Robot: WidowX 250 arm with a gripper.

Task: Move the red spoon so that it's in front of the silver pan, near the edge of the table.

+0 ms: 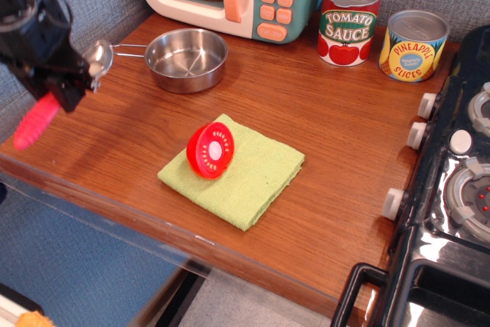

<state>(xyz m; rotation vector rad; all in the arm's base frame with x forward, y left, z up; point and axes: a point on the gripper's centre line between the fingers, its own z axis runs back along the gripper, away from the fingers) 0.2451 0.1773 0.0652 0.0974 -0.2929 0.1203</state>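
I carry the red spoon (46,105) clamped in my jaws, held in the air over the counter's (321,120) left front corner, to the front left of the silver pan (186,59). Next, I judge, calls for lowering and letting go.

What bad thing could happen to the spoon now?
1. The hand holds the red spoon out by the left end of the table, handle tip over the edge. Let go here, it might fall to the floor.
2. The spoon's shiny bowl sits close to the thin handle of the silver pan. A swing that way could bump the pan.
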